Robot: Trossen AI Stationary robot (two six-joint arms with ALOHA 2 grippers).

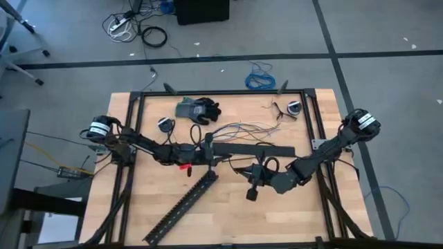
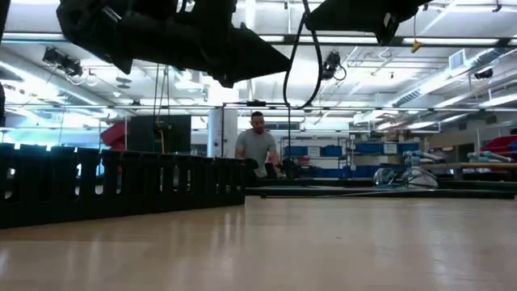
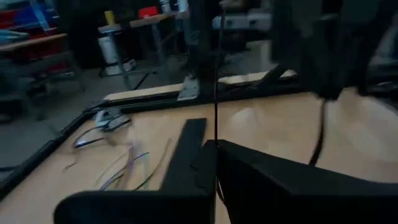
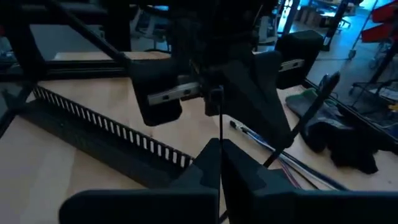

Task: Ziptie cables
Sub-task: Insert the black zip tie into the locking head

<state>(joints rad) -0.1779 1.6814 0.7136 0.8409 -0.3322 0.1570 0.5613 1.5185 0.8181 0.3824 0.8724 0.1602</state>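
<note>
The cables [image 1: 242,128], thin wires in dark, purple and green, lie loose on the wooden table just beyond a flat black strip [image 1: 252,149]; they also show in the left wrist view [image 3: 124,168] and the right wrist view [image 4: 292,165]. A thin black tie [image 4: 219,121] hangs in a loop between my two grippers above the table's middle. My left gripper [image 1: 216,158] is shut on one end, my right gripper [image 1: 243,169] on the other. In the low view both arms show only as dark shapes overhead. My left gripper [image 3: 216,146] pinches the thin tie [image 3: 216,134] between its two shut fingers, coming roughly level from the table's left. The tie leaves the fingers in a curve and clear of the table. My right gripper [image 4: 219,144] pinches the tie [image 4: 219,135] between its two shut fingers, coming roughly level from the table's right. The tie bends round in a loop to the left gripper's fingers [image 4: 214,93], where a small block [image 4: 216,94] sits on it.
A toothed black cable duct [image 1: 183,207] lies slantwise toward the near left. Dark gloves [image 1: 199,109] and small tools [image 1: 291,108] lie by the far edge. A black frame [image 1: 221,92] rims the table. A blue coiled cable [image 1: 261,77] lies on the floor; a person [image 2: 257,145] stands far behind.
</note>
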